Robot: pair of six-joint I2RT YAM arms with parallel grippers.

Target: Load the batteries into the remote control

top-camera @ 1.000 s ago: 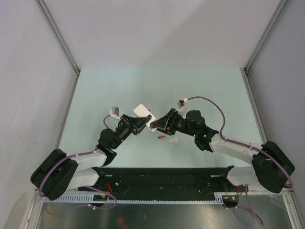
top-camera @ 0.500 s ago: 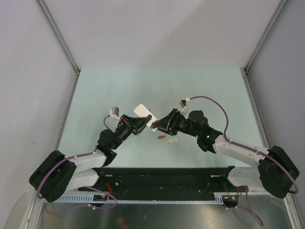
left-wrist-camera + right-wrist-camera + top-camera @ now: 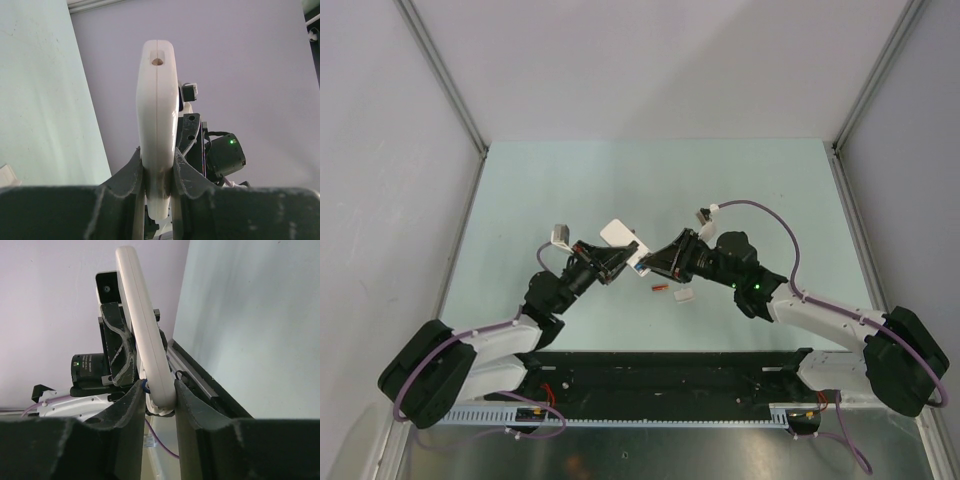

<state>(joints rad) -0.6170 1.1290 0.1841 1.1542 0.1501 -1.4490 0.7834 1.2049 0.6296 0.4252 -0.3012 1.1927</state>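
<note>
Pale green surface (image 3: 540,190) fills the middle of the overhead view, boxed in by grey walls. Nearest the arm bases, just below the centre of that frame, an orange-red battery (image 3: 659,289) lies loose on it. The small white cover piece (image 3: 684,295) lies just to its right.

Above them, both claws meet at centre frame, raised off the surface. The left claw (image 3: 159,172) is clamped on the remote control (image 3: 156,115). In the left wrist view the remote stands edge-on and rises from bottom centre, its white seam facing the lens.

The right claw (image 3: 159,396) brackets the same handset's lower end at the bottom centre of its own view. Its fingers sit tight against both faces. What looks like a blue battery (image 3: 145,386) is wedged between the left-hand finger and the remote. I cannot tell whether this claw is truly pinching or only closing in.

The step in hand appears to be seating that blue cell in the remote's back, though the compartment itself is hidden. To do it well, the left claw should hold rigid while the right presses squarely and gently, so the cell goes in flat. A slanted push could pop the cell out or twist the handset in the left grip. Once it lies flush, the orange-red cell comes next and the cover last.
</note>
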